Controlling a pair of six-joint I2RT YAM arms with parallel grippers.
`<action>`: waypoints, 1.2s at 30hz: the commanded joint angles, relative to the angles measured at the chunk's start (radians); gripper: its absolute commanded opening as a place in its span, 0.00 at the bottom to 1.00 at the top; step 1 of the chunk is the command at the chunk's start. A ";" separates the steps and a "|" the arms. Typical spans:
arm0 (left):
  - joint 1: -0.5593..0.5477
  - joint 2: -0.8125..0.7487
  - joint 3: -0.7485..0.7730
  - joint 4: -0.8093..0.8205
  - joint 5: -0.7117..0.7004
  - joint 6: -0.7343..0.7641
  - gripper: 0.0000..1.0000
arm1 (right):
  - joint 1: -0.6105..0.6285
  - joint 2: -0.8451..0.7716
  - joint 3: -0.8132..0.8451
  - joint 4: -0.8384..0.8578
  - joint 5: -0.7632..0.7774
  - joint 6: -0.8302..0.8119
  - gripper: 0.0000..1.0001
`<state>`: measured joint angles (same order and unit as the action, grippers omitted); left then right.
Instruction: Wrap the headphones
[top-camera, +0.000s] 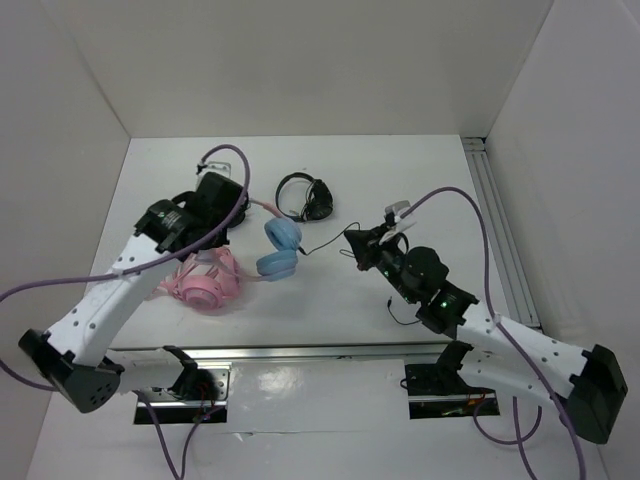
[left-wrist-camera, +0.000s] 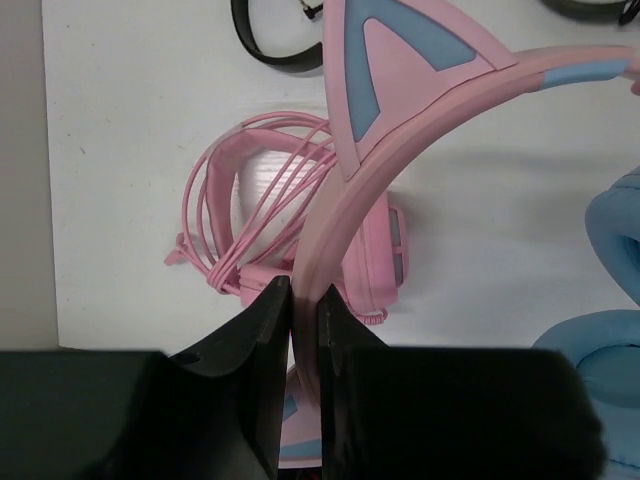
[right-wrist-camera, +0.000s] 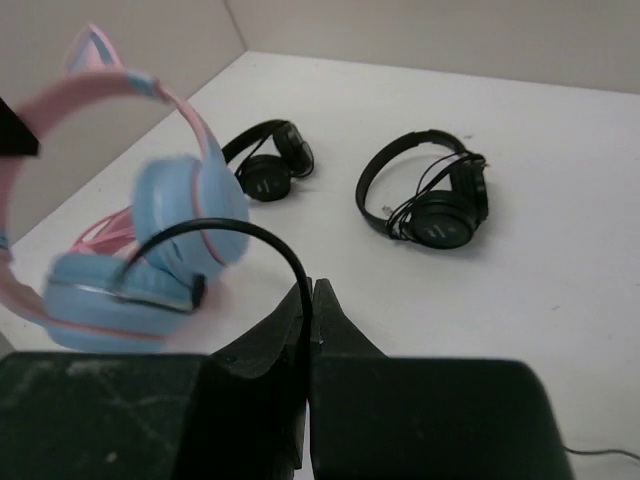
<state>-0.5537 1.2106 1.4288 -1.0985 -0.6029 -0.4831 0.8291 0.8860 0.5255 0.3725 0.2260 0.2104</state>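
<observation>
The headphones (top-camera: 281, 247) have a pink cat-ear headband (left-wrist-camera: 420, 90) and light blue ear cups (right-wrist-camera: 150, 250), and hang lifted left of centre. My left gripper (left-wrist-camera: 304, 295) is shut on the headband; in the top view it (top-camera: 228, 215) sits at the headband's left end. A thin black cable (right-wrist-camera: 240, 235) arcs from the lower ear cup into my right gripper (right-wrist-camera: 310, 295), which is shut on it. In the top view the cable (top-camera: 322, 243) runs right to my right gripper (top-camera: 352, 240).
All-pink headphones (top-camera: 208, 280) with a coiled pink cord lie under my left arm. Black headphones (top-camera: 305, 195) lie at the back centre; the right wrist view shows them (right-wrist-camera: 430, 195) and a second smaller black pair (right-wrist-camera: 265, 165). White walls enclose the table.
</observation>
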 joint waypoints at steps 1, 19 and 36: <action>-0.055 0.047 -0.020 0.175 -0.044 0.032 0.00 | 0.057 -0.094 0.074 -0.210 0.225 -0.014 0.00; -0.186 0.084 -0.136 0.368 0.442 0.241 0.00 | 0.128 0.110 0.511 -0.635 -0.091 -0.255 0.00; -0.413 -0.023 -0.206 0.377 0.462 0.310 0.00 | 0.137 0.194 0.516 -0.606 0.325 -0.275 0.00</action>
<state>-0.9340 1.2209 1.2213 -0.7444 -0.2092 -0.2314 0.9684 1.0527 1.0214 -0.2901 0.4351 -0.0616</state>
